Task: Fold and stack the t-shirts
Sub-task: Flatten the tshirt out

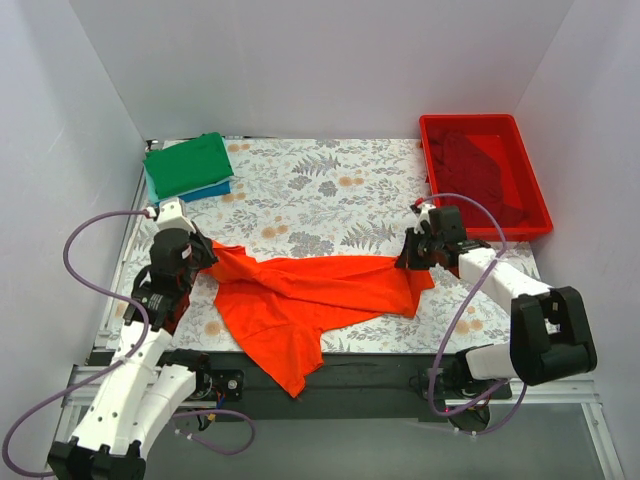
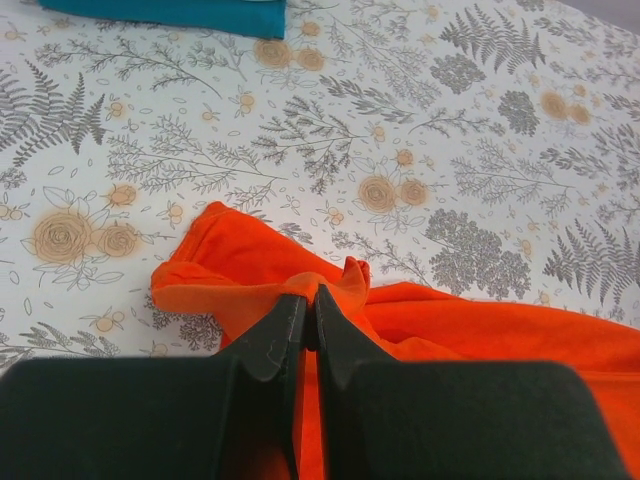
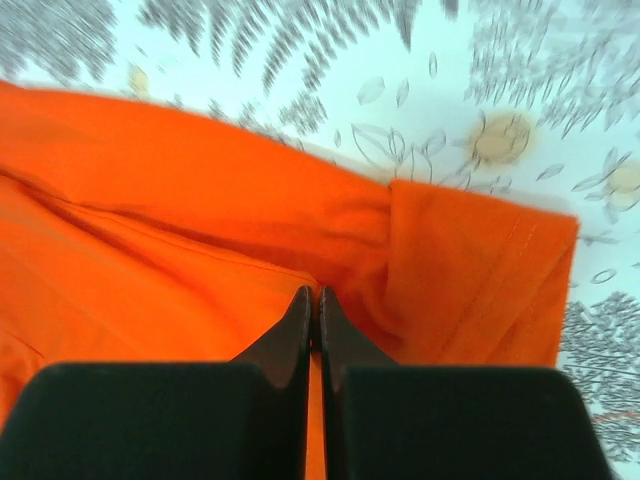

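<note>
While left gripper (image 2: pixel 310 297) pinches the left end of orange shirt (image 1: pixel 300 295) | right gripper (image 3: pixel 312 296) pinches its right end | shirt lies crumpled across near-centre table (image 1: pixel 320 190) | green shirt (image 1: pixel 188 165) stacked on blue shirt (image 1: pixel 212 190), far left | bin (image 1: pixel 426 165) far right

Cloth, plastic; mostly matt.
Orange-red t-shirt (image 1: pixel 310 295): matt, creased cloth. Left gripper (image 2: pixel 309 300) fingers (image 2: pixel 268 348): matt black plastic. Fern-print table cover (image 1: pixel 320 190) beneath them: matt. Red bin (image 1: pixel 465 118) beyond right gripper (image 1: pixel 409 261): glossy plastic.
</note>
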`<action>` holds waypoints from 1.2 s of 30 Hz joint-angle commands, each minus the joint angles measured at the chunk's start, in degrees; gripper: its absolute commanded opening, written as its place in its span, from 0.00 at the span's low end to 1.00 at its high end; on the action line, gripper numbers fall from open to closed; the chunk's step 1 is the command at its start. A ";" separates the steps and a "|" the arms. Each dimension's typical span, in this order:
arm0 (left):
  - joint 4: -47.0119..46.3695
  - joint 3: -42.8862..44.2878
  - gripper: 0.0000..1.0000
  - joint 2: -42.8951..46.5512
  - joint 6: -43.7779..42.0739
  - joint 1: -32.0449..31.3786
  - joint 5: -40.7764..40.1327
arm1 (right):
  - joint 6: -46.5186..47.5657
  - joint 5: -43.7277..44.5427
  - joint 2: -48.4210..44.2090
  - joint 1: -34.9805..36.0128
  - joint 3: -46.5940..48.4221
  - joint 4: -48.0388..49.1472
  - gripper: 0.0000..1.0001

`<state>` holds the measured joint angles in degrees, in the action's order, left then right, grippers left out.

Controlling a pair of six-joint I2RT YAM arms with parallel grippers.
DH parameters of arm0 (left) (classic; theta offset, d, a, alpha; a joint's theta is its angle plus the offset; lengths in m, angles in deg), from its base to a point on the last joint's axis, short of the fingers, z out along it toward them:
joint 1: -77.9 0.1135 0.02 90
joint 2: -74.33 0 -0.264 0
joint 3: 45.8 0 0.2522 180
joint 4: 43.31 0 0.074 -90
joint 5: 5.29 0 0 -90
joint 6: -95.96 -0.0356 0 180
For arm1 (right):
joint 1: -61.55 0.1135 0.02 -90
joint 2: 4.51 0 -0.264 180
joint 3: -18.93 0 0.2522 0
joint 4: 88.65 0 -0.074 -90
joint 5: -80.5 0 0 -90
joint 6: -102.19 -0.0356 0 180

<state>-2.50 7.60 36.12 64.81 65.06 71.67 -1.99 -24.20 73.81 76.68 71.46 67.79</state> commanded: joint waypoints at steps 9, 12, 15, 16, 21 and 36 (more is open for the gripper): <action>3.98 16.78 0.00 -13.37 7.86 0.45 -4.37 | 1.69 4.68 -14.16 -0.55 16.86 -13.39 0.01; 4.68 20.47 0.00 -13.38 8.74 0.45 -3.84 | 1.96 5.82 -16.62 -0.90 17.75 -14.80 0.01; 5.29 24.50 0.00 -13.29 7.69 0.54 -6.64 | 3.18 8.01 -18.38 -1.77 20.03 -15.86 0.01; 5.47 26.00 0.00 -13.37 7.42 0.54 -8.48 | 3.62 8.37 -18.38 -2.99 23.17 -16.56 0.01; 5.13 37.85 0.00 -14.61 6.02 0.54 -8.15 | 3.89 6.61 -18.56 -7.57 35.57 -20.60 0.01; -1.47 65.64 0.00 -5.64 -5.32 0.54 6.27 | 6.79 17.07 -30.07 -8.90 70.47 -22.63 0.01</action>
<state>-2.26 68.32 29.21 63.63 65.22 74.58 2.12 -12.79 46.21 67.98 138.21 44.38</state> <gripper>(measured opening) 0.024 0.031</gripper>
